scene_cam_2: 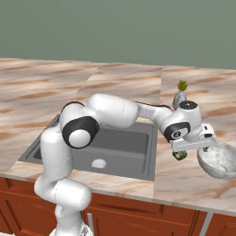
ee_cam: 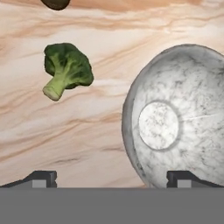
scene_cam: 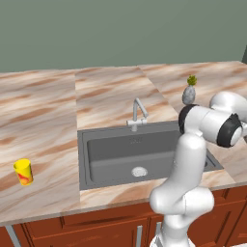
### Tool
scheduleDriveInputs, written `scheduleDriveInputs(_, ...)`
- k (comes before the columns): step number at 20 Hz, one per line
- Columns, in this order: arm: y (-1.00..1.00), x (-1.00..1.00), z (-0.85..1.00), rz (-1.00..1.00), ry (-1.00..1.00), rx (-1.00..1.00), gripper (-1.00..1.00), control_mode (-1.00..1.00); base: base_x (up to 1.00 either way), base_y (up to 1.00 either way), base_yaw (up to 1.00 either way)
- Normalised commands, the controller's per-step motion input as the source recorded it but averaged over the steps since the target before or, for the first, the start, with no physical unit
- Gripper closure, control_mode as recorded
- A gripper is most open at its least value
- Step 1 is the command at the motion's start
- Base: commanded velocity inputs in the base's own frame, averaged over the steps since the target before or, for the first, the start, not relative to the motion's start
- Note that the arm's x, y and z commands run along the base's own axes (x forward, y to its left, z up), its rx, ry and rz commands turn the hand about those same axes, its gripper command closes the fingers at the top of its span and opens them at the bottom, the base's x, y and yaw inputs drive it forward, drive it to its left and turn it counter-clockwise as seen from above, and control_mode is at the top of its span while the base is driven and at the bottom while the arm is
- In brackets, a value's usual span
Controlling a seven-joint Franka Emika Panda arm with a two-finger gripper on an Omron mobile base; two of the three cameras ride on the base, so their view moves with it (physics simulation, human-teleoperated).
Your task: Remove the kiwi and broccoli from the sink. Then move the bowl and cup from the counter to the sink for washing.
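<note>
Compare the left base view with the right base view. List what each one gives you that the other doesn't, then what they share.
Left base view: the yellow cup standing on the counter left of the sink, and the silver tap behind the basin.
Right base view: the open gripper over the counter right of the sink, the broccoli lying just beneath it, and the bowl beside that.
Shared: the sink with its drain, the marble counter, the grey vase and the white arm.
</note>
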Motion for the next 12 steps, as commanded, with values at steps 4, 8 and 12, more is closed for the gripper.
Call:
scheduleDriveInputs(4, -0.21, 0.07, -0.16, 0.00, 0.05, 0.00, -1.00, -1.00, 0.00, 0.00, 0.00)
scheduleDriveInputs(8, -0.22, 0.10, -0.17, 0.00, 0.05, 0.00, -1.00, -1.00, 0.00, 0.00, 0.00)
scheduleDriveInputs(12, -0.22, 0.08, -0.18, 0.00, 0.04, 0.00, -1.00, -1.00, 0.00, 0.00, 0.00)
